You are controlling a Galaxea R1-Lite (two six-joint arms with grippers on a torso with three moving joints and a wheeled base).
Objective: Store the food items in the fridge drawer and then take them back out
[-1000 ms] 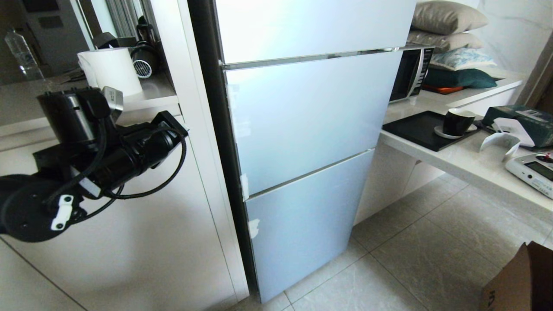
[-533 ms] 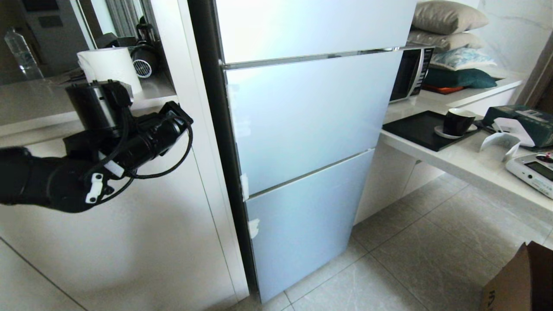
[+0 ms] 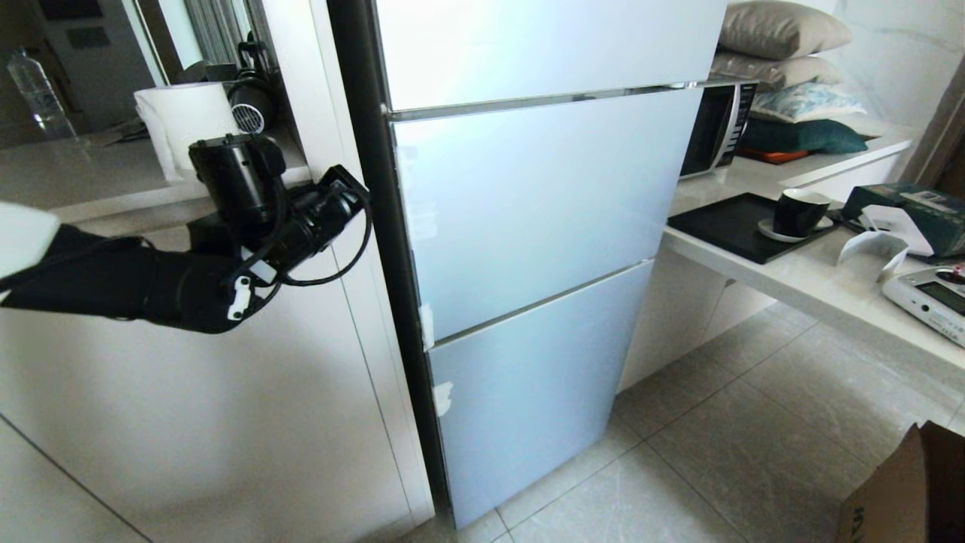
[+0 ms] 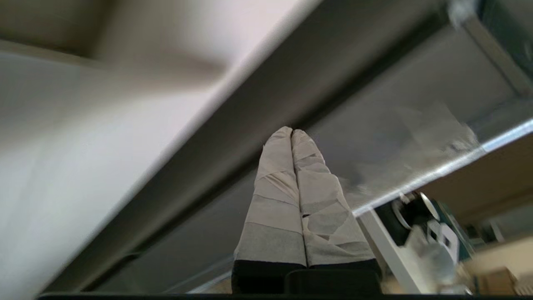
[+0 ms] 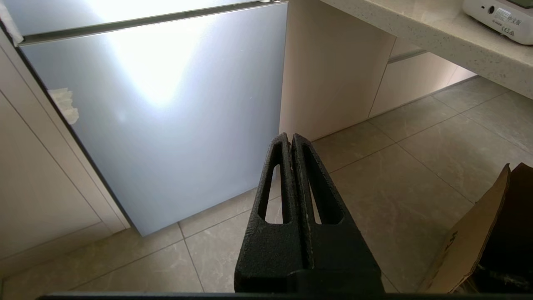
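The fridge stands closed, its pale blue middle door panel (image 3: 535, 204) and lower door panel (image 3: 528, 377) both flush. The fridge drawer and the food items are hidden behind them or out of view. My left arm (image 3: 286, 226) reaches out at mid height toward the dark left edge of the fridge (image 3: 377, 226). In the left wrist view my left gripper (image 4: 291, 131) is shut and empty, its tape-wrapped fingers (image 4: 275, 200) pressed together just short of that dark edge (image 4: 225, 137). My right gripper (image 5: 290, 137) is shut, empty and low, pointing roughly level toward the lower door panel (image 5: 158, 116).
A white cabinet side (image 3: 226, 422) adjoins the fridge on the left, with a paper roll (image 3: 188, 121) on the ledge above. To the right, a counter (image 3: 814, 286) carries a black tray (image 3: 724, 226), a cup (image 3: 799, 213) and a microwave (image 3: 716, 128). A cardboard box (image 3: 905, 490) sits on the floor.
My left arm has stretched forward and to the right, bringing its gripper up to the fridge's left edge. The right arm and the fridge doors have not moved.
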